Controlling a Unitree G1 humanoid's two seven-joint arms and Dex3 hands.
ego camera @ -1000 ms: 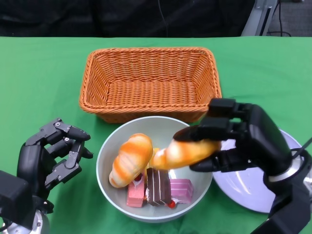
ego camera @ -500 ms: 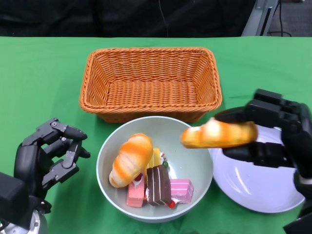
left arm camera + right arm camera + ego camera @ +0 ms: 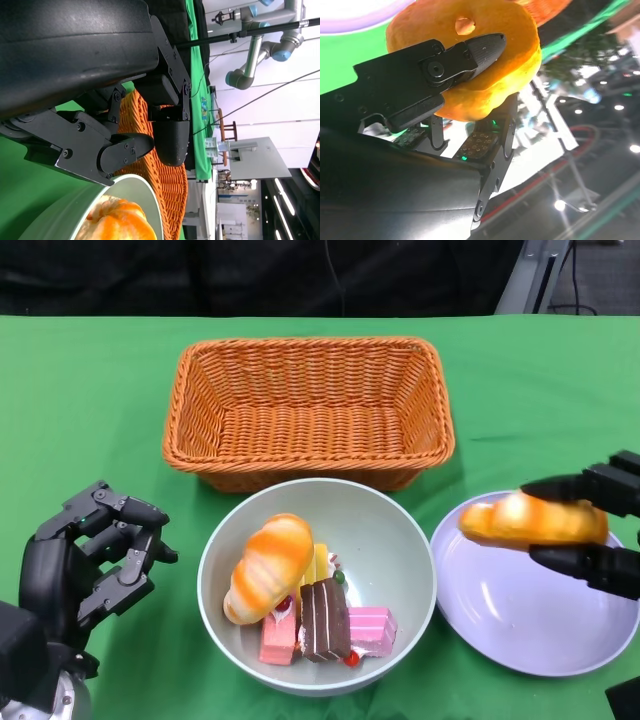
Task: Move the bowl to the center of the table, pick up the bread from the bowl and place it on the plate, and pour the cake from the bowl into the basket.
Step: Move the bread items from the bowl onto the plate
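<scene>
Right hand (image 3: 596,532) is pinching a bread roll (image 3: 533,521) between upper and lower fingers and holding it in the air over the left part of the plate (image 3: 520,625), roll not touching the plate as far as the head view shows. In the right wrist view the same roll (image 3: 470,55) is sitting clamped under a black fingertip (image 3: 475,47), with another finger under it. The plate is lying at the near right of the green table (image 3: 90,390), just right of the bowl (image 3: 395,540), rims nearly touching. The bowl is sitting near centre, just in front of the wicker basket (image 3: 308,405). Second bread roll (image 3: 268,566) is lying tilted in the left half of the bowl, leaning on the cake pieces. Cake: pink slice (image 3: 277,637), chocolate slice (image 3: 324,621), another pink slice (image 3: 371,627), yellow piece (image 3: 318,564) behind them, all bunched at the near side of the bowl. Left hand (image 3: 85,560) is hovering at the near left, just left of the bowl, fingers curled partway and apart, holding nothing, not touching the bowl. Left wrist view is showing its fingers (image 3: 125,150) next to the bowl rim (image 3: 137,187) with the basket (image 3: 165,185) behind.
</scene>
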